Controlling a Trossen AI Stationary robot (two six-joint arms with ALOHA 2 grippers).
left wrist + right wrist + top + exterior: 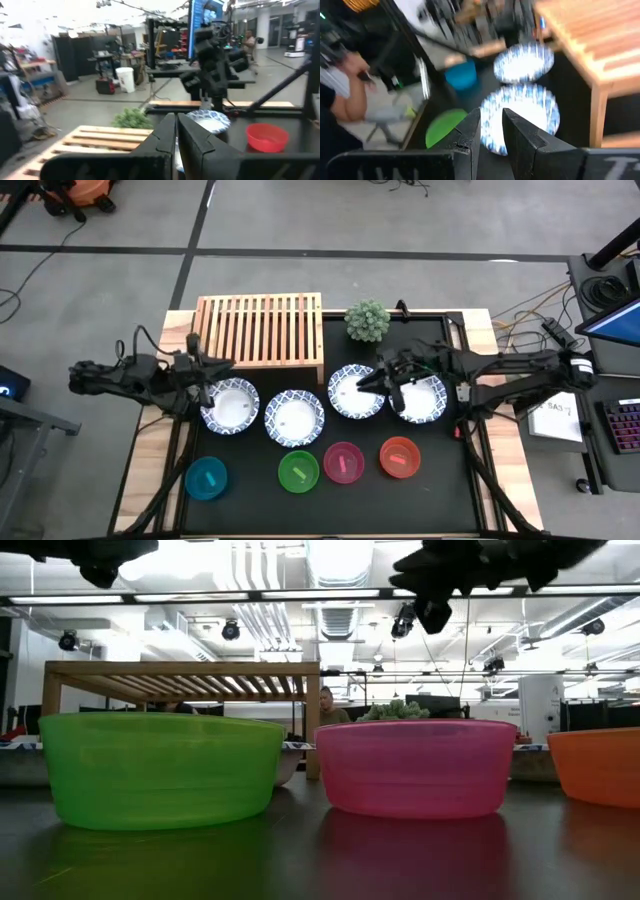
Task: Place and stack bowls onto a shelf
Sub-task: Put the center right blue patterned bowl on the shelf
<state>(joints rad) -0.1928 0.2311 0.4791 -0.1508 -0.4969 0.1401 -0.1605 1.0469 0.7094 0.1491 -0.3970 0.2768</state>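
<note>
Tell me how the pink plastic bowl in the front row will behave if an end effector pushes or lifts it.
The pink plastic bowl looks thin-walled and translucent, so it is probably light and would slide on the black tabletop mat rather than resist. Its wide flat base and low walls suggest it is unlikely to tip or roll. The smooth walls may be slippery to pinch.

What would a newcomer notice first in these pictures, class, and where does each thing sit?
Four white bowls with blue patterned rims lie in a row across the black mat, with teal, green, pink and red plastic bowls lined up nearer the front edge. Behind them stands the slatted wooden shelf, bare, beside a small potted plant. The left claw hangs over the leftmost patterned bowl and the right claw between the two rightmost ones.
</note>
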